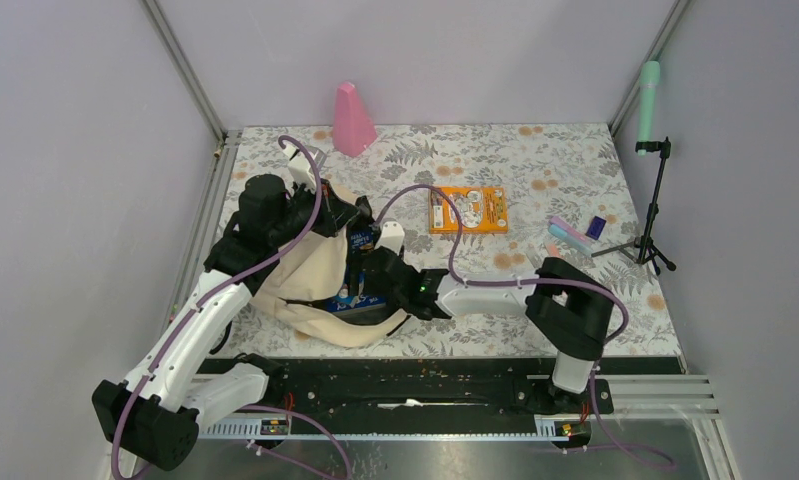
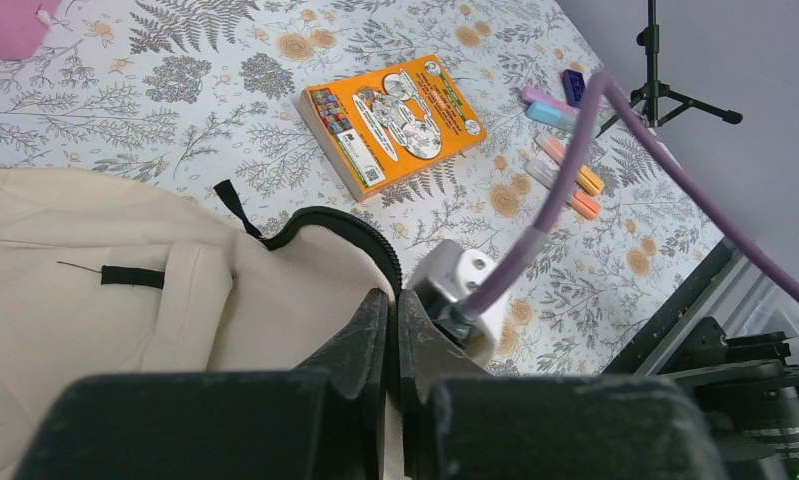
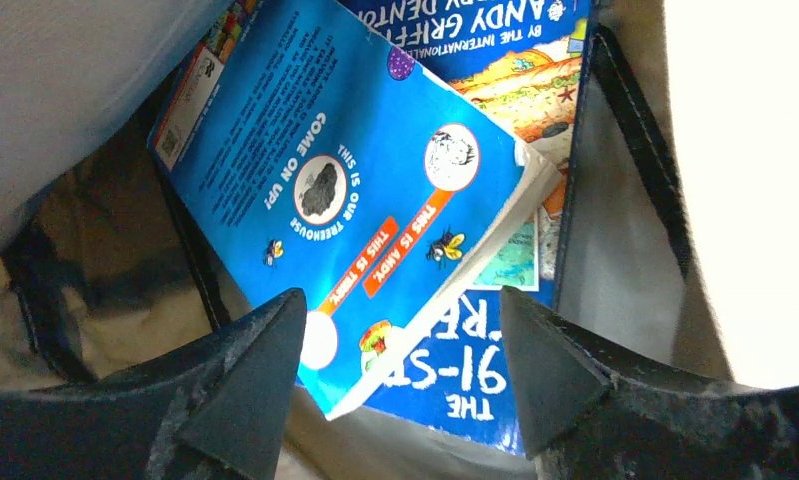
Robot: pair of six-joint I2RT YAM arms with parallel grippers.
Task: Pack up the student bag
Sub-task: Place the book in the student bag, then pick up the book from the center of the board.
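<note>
My left arm reaches forward and bends across to the right over the large soft cream fabric backpack with black straps [image 1: 310, 275], which lies slumped on the floral-patterned table [image 1: 535, 160] in front of my left base, its mouth gaping toward my right arm; my left gripper [image 2: 393, 300] is closed tight, fingers pressed together on the bag's cream fabric just by the dark zipper rim, holding that edge up; my right arm lies low, forearm stretched leftward, wrist tipped into the opening; my right gripper [image 3: 397, 300] stands wide apart and grips nothing; below its fingers [image 3: 245, 370], inside the bag, a glossy blue paperback book [image 3: 345, 170] rests tilted on a second blue book with white lettering [image 3: 495, 395]; the bag's walls crowd both sides; beyond the bag an orange picture book [image 1: 468, 209] lies flat; pastel marker pens [image 1: 570, 237] lie further right, near a black tripod [image 1: 655, 215]; a pink cone [image 1: 353, 120] stands at the far edge.
</note>
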